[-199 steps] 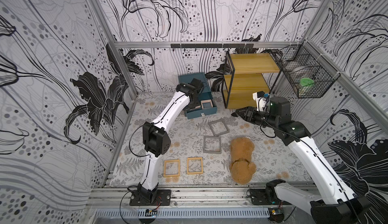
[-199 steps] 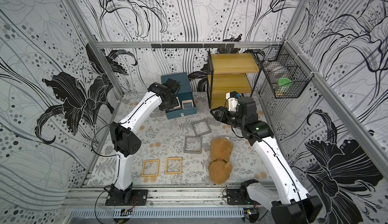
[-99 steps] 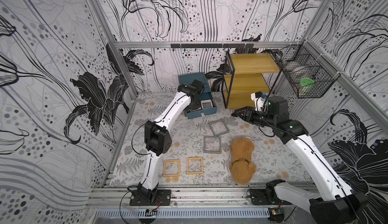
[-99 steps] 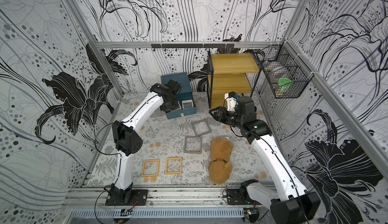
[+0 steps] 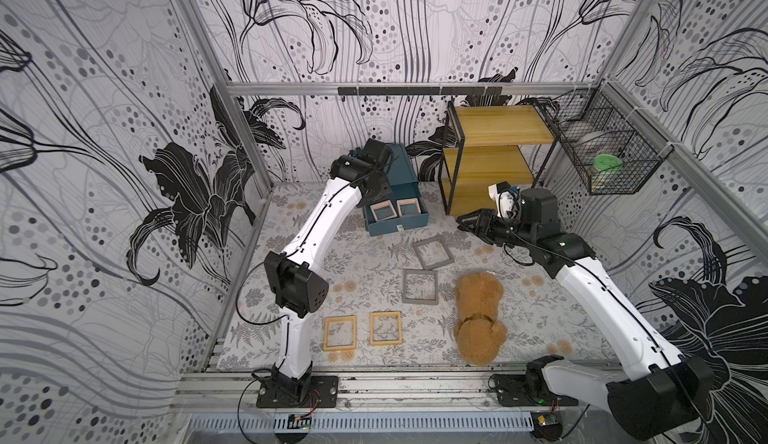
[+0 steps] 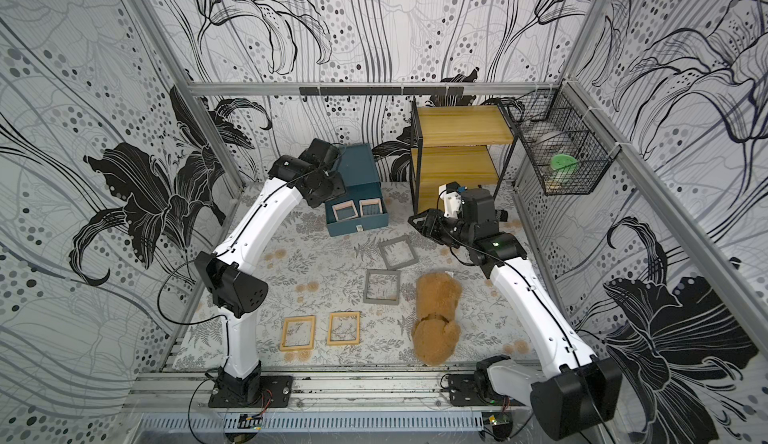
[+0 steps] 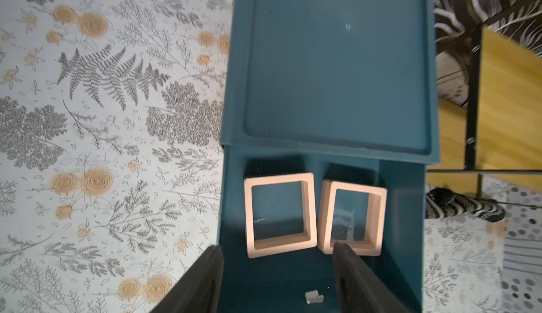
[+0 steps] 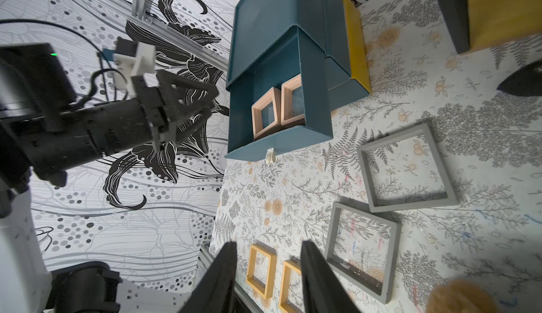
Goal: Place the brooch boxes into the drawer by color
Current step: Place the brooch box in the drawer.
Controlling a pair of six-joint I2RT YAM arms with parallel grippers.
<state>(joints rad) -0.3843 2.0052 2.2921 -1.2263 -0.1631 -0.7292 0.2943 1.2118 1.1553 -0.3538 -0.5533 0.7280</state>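
L gripper (image 7: 275, 247) opened over drawer (image 7: 404, 238) on floral mat (image 5: 365, 263).

On the floral table (image 5: 365, 263): teal chest (image 5: 401, 167) and shelf rack (image 5: 498, 123) far, grey boxes (image 5: 420, 287) centre, tan boxes (image 5: 340, 333) and teddy bear (image 5: 478, 317) near.

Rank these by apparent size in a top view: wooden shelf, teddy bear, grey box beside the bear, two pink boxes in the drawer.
1. wooden shelf
2. teddy bear
3. grey box
4. pink boxes, tied: they look alike.
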